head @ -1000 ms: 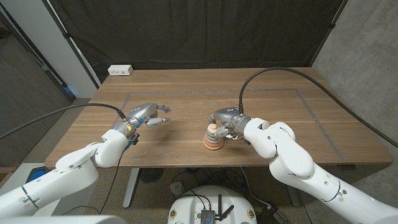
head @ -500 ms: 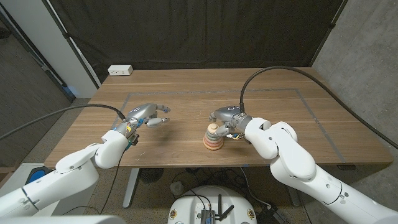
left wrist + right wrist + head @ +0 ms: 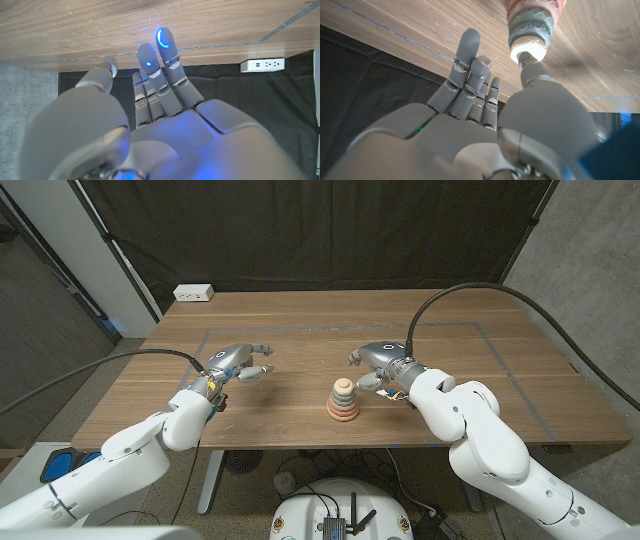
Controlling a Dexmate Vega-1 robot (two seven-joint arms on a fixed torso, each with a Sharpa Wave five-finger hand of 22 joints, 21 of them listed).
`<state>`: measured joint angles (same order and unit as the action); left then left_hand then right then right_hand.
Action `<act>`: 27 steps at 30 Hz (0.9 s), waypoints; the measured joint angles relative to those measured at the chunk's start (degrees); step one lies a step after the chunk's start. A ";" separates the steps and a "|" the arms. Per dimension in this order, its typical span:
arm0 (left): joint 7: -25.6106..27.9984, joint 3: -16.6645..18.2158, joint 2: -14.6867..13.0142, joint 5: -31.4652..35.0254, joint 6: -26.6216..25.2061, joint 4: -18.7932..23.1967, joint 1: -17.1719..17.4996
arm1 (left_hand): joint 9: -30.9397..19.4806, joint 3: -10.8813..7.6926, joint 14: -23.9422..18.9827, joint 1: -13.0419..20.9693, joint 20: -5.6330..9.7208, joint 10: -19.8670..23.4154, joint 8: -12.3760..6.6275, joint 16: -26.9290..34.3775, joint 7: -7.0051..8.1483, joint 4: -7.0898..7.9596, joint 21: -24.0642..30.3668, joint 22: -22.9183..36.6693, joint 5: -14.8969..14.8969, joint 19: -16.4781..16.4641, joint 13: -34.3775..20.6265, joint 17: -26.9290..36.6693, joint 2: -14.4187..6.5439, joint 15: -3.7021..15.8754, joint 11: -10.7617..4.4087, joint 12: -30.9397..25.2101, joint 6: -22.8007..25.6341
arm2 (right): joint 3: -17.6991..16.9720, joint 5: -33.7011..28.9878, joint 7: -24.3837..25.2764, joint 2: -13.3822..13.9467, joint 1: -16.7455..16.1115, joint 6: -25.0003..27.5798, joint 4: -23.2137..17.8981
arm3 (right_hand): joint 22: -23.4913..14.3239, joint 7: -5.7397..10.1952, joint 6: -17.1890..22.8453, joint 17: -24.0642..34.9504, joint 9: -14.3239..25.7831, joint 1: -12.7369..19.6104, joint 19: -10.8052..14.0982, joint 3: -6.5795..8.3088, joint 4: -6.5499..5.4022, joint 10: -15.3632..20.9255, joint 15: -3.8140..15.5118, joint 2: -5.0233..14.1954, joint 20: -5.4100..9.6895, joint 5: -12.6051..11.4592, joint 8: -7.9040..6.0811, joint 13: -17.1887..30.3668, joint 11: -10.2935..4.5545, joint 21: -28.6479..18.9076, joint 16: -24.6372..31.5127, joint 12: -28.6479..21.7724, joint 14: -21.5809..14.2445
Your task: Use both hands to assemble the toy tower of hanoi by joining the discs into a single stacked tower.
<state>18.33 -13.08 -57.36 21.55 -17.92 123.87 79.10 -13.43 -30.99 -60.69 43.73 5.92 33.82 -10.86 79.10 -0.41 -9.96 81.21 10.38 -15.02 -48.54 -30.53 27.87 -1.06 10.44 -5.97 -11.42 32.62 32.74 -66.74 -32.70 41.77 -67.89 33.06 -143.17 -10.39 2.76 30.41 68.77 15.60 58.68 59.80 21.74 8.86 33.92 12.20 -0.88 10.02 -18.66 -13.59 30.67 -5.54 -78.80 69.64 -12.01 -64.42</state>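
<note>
The toy tower stands as one stack of pastel discs near the table's front middle, widest disc at the base, with a cream piece on top. My right hand hovers just behind and to the right of it, fingers apart and holding nothing. In the right wrist view the tower's top shows close past my right hand's thumb. My left hand is over the table's left half, well away from the tower, fingers spread and empty; the left wrist view shows my left hand with its fingers extended.
A white power strip lies at the table's back left corner, also seen as a power strip from the left wrist. Tape lines mark a rectangle on the wooden table. A black curtain hangs behind.
My right hand has let go of the tower's top and drawn back to the right and away from it. The left hand has barely moved.
</note>
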 measured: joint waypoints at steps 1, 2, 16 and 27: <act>0.09 -0.35 0.18 0.28 -0.34 0.03 -0.32 | 0.00 0.00 0.00 0.00 0.00 0.00 0.00 0.00 0.00 0.00 0.00 0.00 0.00 0.00 0.00 0.00 0.00 0.00 0.00 0.00 0.00 | -0.11 0.05 0.25 0.03 -0.12 0.02 -0.03 | 0.00 0.00 0.00 0.09 0.00 0.00 0.01 0.00 0.00 0.01 -0.01 0.00 -0.01 0.00 0.00 0.03 0.04 0.00 0.13 -0.13 0.01; 0.18 -0.47 0.26 0.48 -0.59 0.16 -0.43 | 0.00 0.00 0.00 0.00 0.00 0.00 0.00 0.00 0.00 0.00 0.00 0.00 0.00 0.00 0.00 0.00 0.00 0.00 0.00 0.00 0.00 | -1.05 0.47 1.31 0.26 -1.18 0.18 -0.27 | 0.00 0.00 0.00 0.09 0.00 0.00 0.16 0.00 0.00 0.09 -0.01 0.00 -0.16 0.00 0.00 0.03 0.11 0.00 0.24 -0.13 0.01; 2.10 -6.13 3.66 4.66 -4.88 1.04 -4.97 | 0.00 0.00 0.42 -0.63 0.12 -0.29 0.00 0.00 -0.02 0.00 0.00 0.08 0.00 0.12 0.27 0.00 0.63 -0.42 -0.29 0.21 -0.63 | -10.49 7.15 16.21 3.99 -10.64 1.27 -0.44 | 0.00 0.71 1.13 0.62 0.21 0.30 0.63 0.24 0.24 1.10 0.41 0.30 0.21 -0.32 0.00 0.53 -0.51 0.00 0.73 -0.58 -0.81; 0.62 -9.87 5.32 7.30 -10.17 2.58 -8.26 | 0.13 0.25 0.63 -1.13 0.12 -0.29 0.00 0.00 0.01 0.24 0.00 0.00 0.00 0.11 0.26 -0.35 1.13 -0.21 -0.29 0.21 -0.60 | -15.34 14.02 26.14 6.22 -14.01 -0.05 2.22 | 0.00 0.82 1.64 0.44 0.25 0.30 0.62 0.48 0.47 -1.19 0.19 0.30 0.21 -0.63 -0.46 1.10 -0.30 0.47 0.40 0.15 -0.16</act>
<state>18.96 -22.96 -52.05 28.85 -28.09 126.45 70.84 -13.30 -30.75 -60.06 42.61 6.04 33.53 -10.86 79.10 -0.41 -9.72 81.21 10.38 -15.02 -48.43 -30.26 27.52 0.07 10.23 -6.25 -11.21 32.02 17.40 -52.72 -6.56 47.99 -81.90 33.02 -140.94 -10.39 3.58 32.05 69.21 15.85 58.98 60.43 22.22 9.33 32.74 12.38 -0.58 10.23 -19.29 -14.05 31.77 -5.85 -78.33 70.05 -11.86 -64.58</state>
